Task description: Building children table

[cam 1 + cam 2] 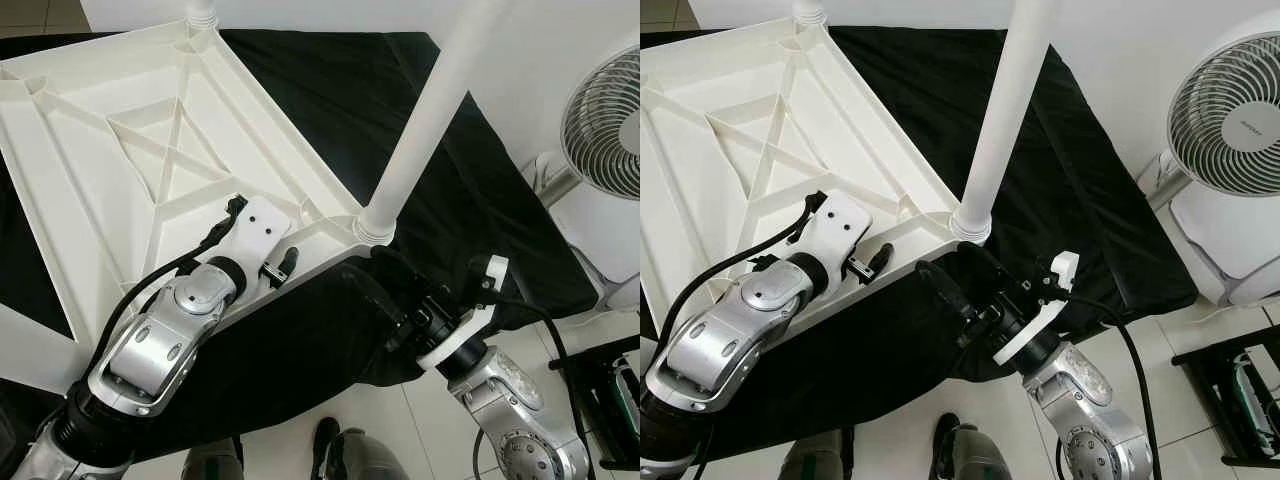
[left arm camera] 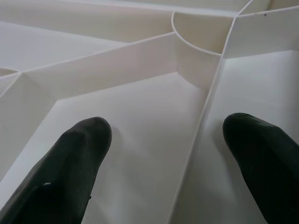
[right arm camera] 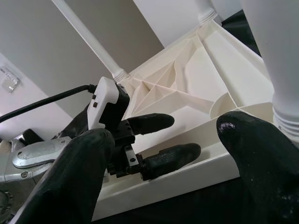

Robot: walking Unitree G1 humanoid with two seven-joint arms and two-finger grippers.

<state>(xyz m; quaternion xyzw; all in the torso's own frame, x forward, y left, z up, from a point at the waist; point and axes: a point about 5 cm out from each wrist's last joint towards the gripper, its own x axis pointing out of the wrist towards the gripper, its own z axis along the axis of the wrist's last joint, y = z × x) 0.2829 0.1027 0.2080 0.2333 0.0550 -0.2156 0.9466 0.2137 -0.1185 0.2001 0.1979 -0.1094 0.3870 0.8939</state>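
Tabletop (image 1: 100,150) upside down on black cloth (image 1: 330,100), ribs up, leg (image 1: 425,120) socketed at near corner. Left pincer (image 3: 159,140) spread, straddling rib beside that leg. Right pincer (image 1: 950,285) spread, just below corner. Probably light, stiff, slick plastic; best gripped at ribs or rim.

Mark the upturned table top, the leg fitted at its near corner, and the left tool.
table top (image 1: 90,190), left eye view, on a bare ribbed panel of its underside.
leg (image 1: 430,110), left eye view, on the middle of its white shaft.
left tool (image 3: 161,137), right wrist view, between its two black fingertips.
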